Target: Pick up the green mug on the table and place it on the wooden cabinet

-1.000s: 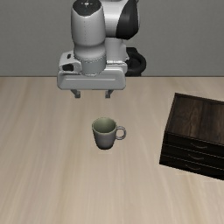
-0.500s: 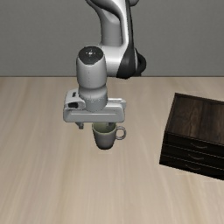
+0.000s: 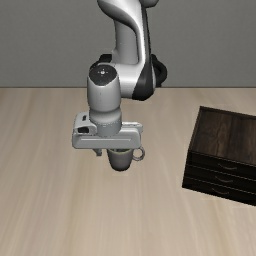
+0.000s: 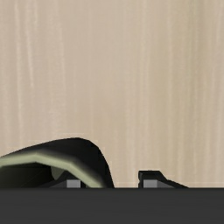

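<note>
The end effector hangs low over the tabletop, pointing straight down, right above the green mug. In the wrist view the end effector has its two fingertips standing well apart, with a strip of bare tabletop showing in the gap, so it is only partly closed and has hold of nothing. The green mug shows there as a dark curved wall with a pale green rim, and it lies against one fingertip. The other fingertip stands clear of it over plain wood. In the exterior view the broad grey hand covers only the top back part of the mug. Most of the mug's body and its small handle show beneath the hand, with the handle pointing to the exterior view's right. The mug stands upright on the tabletop near the middle of the scene. The arm rises above the hand in a white and grey column. The wooden cabinet, dark brown with drawer fronts on its near face, sits on the tabletop at the exterior view's right, well apart from the mug and the end effector.
</note>
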Robot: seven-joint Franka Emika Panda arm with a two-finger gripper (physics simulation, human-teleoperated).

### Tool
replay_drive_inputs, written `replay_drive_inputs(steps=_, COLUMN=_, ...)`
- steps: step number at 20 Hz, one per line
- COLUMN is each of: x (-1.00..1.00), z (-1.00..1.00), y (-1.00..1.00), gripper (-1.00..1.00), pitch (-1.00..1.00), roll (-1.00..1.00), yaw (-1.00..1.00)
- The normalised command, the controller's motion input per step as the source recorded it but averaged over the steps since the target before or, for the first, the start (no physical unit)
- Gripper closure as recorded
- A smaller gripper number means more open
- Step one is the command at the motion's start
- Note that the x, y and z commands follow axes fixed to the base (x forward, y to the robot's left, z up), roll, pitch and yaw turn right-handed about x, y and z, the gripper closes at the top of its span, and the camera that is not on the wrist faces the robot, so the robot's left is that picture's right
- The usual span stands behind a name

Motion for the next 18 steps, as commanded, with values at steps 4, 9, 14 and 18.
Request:
replay_drive_inputs(steps=4, x=0.00, z=0.50, y=0.00, gripper=1.00, pitch=0.00, roll=0.00, yaw=0.00)
replay_drive_inputs(steps=9, x=0.00, z=1.00, y=0.00, gripper=1.00, pitch=0.00, roll=0.00, yaw=0.00)
replay_drive_inputs(steps=14, x=0.00, z=1.00, y=0.00, gripper=1.00, pitch=0.00, roll=0.00, yaw=0.00)
replay_drive_inputs(steps=18, x=0.00, z=1.00, y=0.00, gripper=1.00, pitch=0.00, roll=0.00, yaw=0.00)
